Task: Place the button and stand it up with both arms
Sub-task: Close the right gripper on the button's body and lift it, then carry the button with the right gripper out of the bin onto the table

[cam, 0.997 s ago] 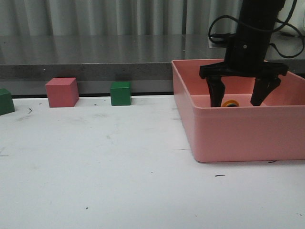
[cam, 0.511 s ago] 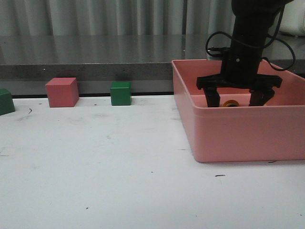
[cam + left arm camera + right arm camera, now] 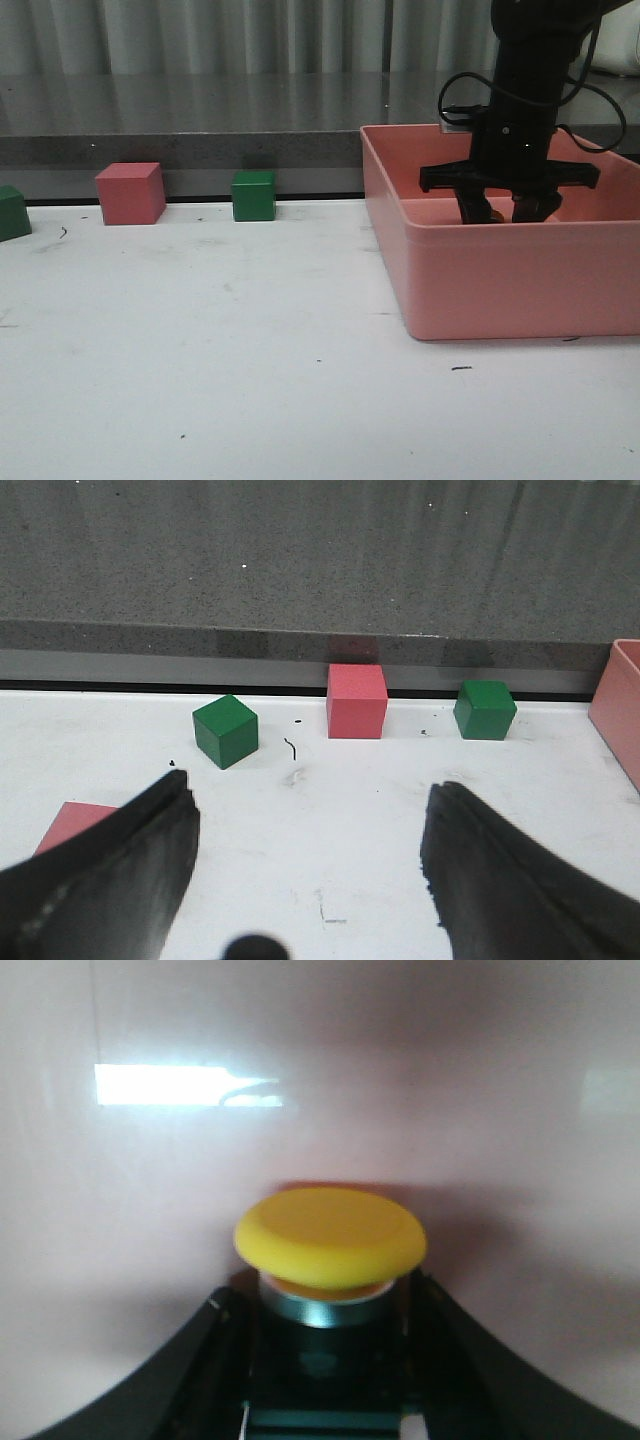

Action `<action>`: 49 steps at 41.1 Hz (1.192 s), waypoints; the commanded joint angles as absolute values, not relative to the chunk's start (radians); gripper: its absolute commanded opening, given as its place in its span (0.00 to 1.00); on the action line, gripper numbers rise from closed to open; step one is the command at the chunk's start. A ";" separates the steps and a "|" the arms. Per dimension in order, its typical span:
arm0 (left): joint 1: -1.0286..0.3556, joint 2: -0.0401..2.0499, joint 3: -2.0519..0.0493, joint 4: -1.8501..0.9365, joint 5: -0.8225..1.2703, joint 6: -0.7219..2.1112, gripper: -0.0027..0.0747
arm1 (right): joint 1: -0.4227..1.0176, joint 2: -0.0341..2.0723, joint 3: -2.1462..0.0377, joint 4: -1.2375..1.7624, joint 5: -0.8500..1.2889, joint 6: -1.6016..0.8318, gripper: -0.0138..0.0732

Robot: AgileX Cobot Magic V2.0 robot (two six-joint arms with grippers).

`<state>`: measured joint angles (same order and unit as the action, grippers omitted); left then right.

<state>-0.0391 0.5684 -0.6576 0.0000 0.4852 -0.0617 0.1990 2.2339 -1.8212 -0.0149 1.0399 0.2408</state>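
Observation:
The button [image 3: 330,1235] has a yellow mushroom cap, a metal collar and a black base. It lies inside the pink bin [image 3: 500,285] and points along the fingers of my right gripper [image 3: 325,1360]. The fingers are closed against both sides of the black base. In the front view the right gripper [image 3: 503,210] reaches down into the bin with its fingers drawn together, and the button is mostly hidden behind them. My left gripper [image 3: 310,860] is open and empty above the white table, and it is out of the front view.
A pink cube [image 3: 130,192] and a green cube [image 3: 253,195] stand at the table's back edge, with another green cube [image 3: 12,212] at the far left. The left wrist view shows these cubes and a pink object [image 3: 70,825] beside the left finger.
My right gripper has gone lower into the bin. Its fingers have closed from wide open onto the button.

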 commanded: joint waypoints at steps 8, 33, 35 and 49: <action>-0.038 0.576 -0.692 0.000 0.406 -0.066 0.64 | 0.193 2.157 -1.893 -0.025 1.090 0.239 0.47; -0.038 0.576 -0.692 0.000 0.406 -0.066 0.64 | 0.377 1.768 -1.768 0.012 1.027 0.146 0.47; -0.038 0.576 -0.692 0.000 0.406 -0.066 0.64 | 0.408 1.748 -1.749 0.032 1.010 0.146 0.47; -0.038 0.576 -0.692 0.000 0.406 -0.066 0.64 | 0.630 1.761 -1.718 0.157 0.901 0.201 0.47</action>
